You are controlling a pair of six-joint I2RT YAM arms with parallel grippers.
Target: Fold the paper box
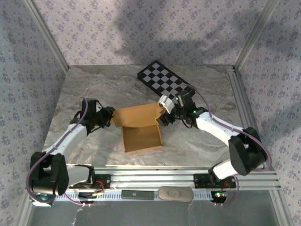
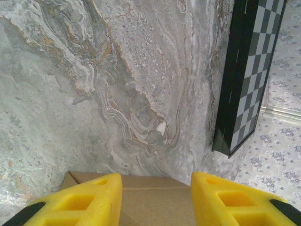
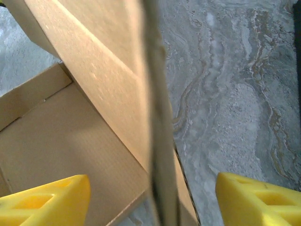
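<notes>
The tan cardboard paper box lies mid-table, partly formed, its back wall raised and a flat panel stretching toward me. My left gripper is at the box's left rear corner, open, with cardboard lying between its yellow fingers. My right gripper is at the box's right rear corner, open wide. An upright flap edge stands between its yellow fingers without touching either.
A black-and-white checkered board lies behind the box at the back right, its edge in the left wrist view. Marbled grey tabletop surrounds the box. Aluminium frame rails border the table.
</notes>
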